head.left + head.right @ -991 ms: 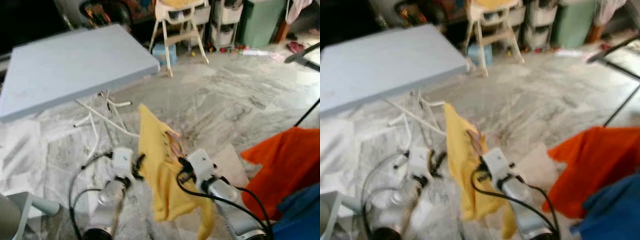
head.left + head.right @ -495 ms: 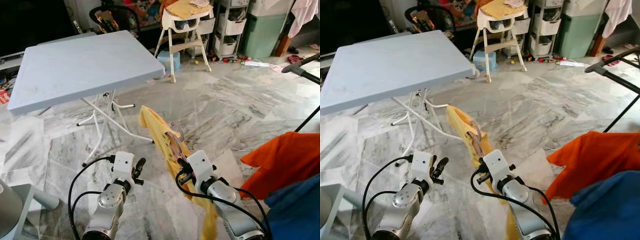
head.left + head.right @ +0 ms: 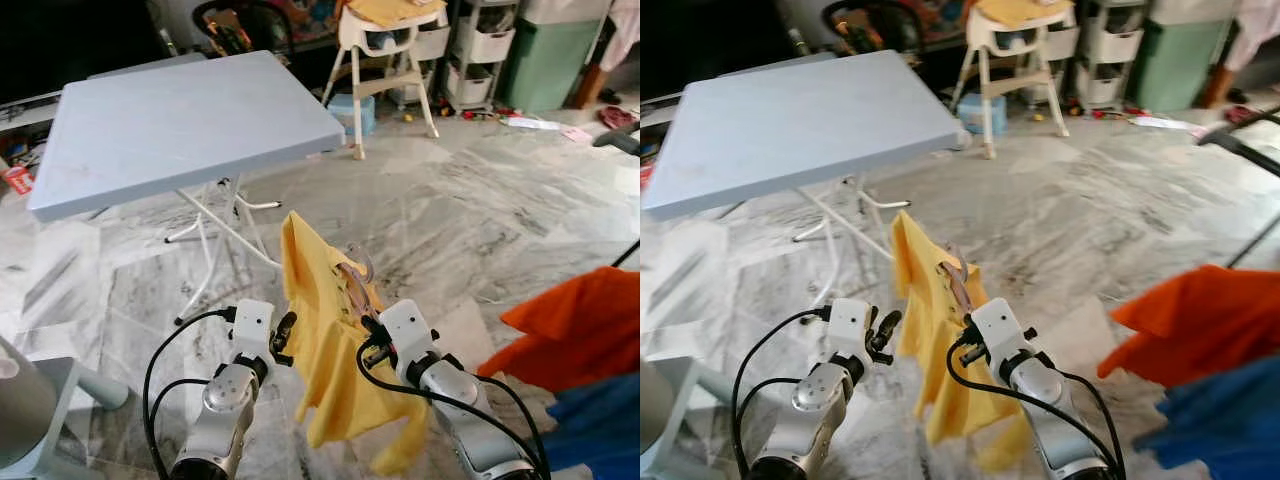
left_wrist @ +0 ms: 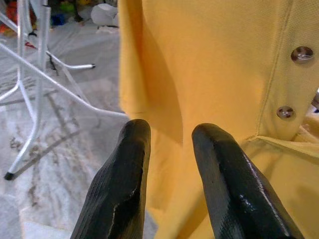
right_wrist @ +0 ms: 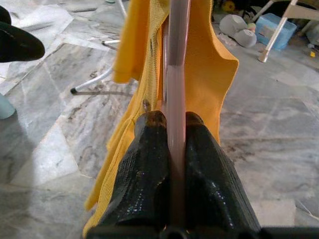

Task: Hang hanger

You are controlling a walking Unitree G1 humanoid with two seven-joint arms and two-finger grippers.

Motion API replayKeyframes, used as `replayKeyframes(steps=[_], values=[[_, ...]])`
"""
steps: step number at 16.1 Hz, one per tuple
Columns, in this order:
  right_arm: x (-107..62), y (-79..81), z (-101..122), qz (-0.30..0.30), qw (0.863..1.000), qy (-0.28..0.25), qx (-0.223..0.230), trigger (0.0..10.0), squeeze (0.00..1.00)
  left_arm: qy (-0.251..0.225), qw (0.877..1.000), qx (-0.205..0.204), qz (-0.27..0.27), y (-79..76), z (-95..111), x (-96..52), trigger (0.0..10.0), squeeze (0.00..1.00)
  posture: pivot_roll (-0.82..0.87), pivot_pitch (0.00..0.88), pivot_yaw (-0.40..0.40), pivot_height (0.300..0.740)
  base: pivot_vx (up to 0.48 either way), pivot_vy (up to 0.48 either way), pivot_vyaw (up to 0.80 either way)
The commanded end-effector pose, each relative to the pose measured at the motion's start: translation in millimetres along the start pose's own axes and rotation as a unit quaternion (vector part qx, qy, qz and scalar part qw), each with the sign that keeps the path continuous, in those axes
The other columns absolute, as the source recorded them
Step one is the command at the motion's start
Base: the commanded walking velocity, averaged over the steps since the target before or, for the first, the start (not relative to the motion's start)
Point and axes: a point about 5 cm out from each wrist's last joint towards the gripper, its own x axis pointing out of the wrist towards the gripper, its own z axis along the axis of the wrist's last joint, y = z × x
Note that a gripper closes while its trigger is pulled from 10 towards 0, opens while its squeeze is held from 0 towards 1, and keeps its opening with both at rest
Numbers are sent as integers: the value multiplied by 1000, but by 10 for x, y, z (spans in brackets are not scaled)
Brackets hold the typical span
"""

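The yellow polo shirt (image 3: 335, 370) now droops fuller than half a second ago, its pink hanger (image 5: 175, 74) clamped in the right tool (image 3: 372, 340) at six o'clock below the table (image 3: 190, 120); the left tool (image 4: 172, 149), fingers apart, sits beside the cloth, hanging not yet done.

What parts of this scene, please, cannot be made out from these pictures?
- Hanger: the yellow shirt drapes over its arms; the eye views show little beyond the hook, the right wrist view one pink bar in the right gripper.
- Black rail: cut off by the eye views' right edge, so its full shape is unknown.
- Left gripper: open beside the shirt; whether it touches the cloth cannot be told.
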Motion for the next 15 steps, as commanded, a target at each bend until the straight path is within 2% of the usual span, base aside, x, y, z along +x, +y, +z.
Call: replayKeyframes(steps=[1, 15], values=[[40, 25, 131, 2, 1000, -27, -1, 10000, 0, 4, 1000, 10, 10, 64, -10, -9, 10000, 0, -116, 0, 74, 740, 0, 379, 0], [50, 15, 127, -14, 1000, -21, 5, 10000, 0, 9, 1000, 19, 10, 60, -15, -3, 10000, 0, -113, 0, 82, 740, 0, 391, 0]])
